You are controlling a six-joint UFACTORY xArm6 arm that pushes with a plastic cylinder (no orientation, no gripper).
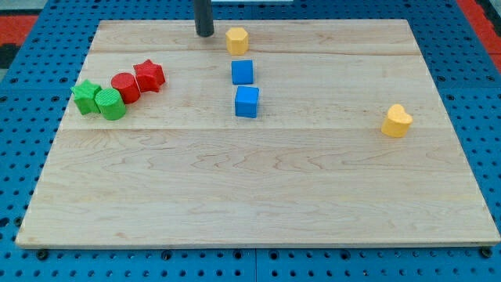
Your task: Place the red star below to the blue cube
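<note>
The red star [149, 75] lies at the view's left on the wooden board [258, 196], touching a red cylinder [124, 87]. Two blue cubes sit near the middle top: one [243, 72] above the other [246, 102]. My tip [204, 33] is at the view's top, left of a yellow hexagonal block [237, 40], and up and to the right of the red star, touching no block.
A green cylinder [110, 104] and a green star [86, 96] sit at the left beside the red cylinder. A yellow heart-shaped block [397, 121] lies at the right. Blue pegboard surrounds the board.
</note>
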